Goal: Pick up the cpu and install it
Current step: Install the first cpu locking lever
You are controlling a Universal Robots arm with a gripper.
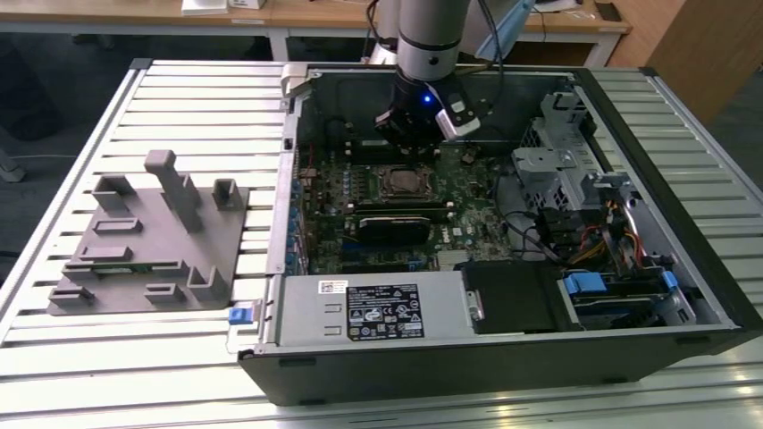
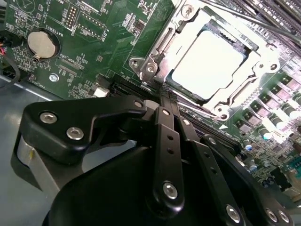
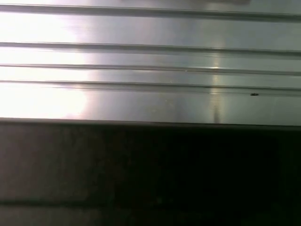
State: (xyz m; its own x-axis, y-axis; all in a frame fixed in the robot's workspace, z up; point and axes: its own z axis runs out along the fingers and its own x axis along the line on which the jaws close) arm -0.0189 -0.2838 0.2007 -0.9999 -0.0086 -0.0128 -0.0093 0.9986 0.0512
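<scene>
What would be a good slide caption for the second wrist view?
Above the green motherboard, the gripper hovers beside the cpu seated in its socket.

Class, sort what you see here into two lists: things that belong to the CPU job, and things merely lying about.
Job: cpu, seated in socket; gripper; motherboard.
Lying about: grey fixture; coin battery; drive cage.

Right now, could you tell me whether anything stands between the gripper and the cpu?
Nothing visible does. In the second wrist view the cpu lies seated in the socket frame, its top bare, and the gripper hangs beside it over the motherboard.
</scene>
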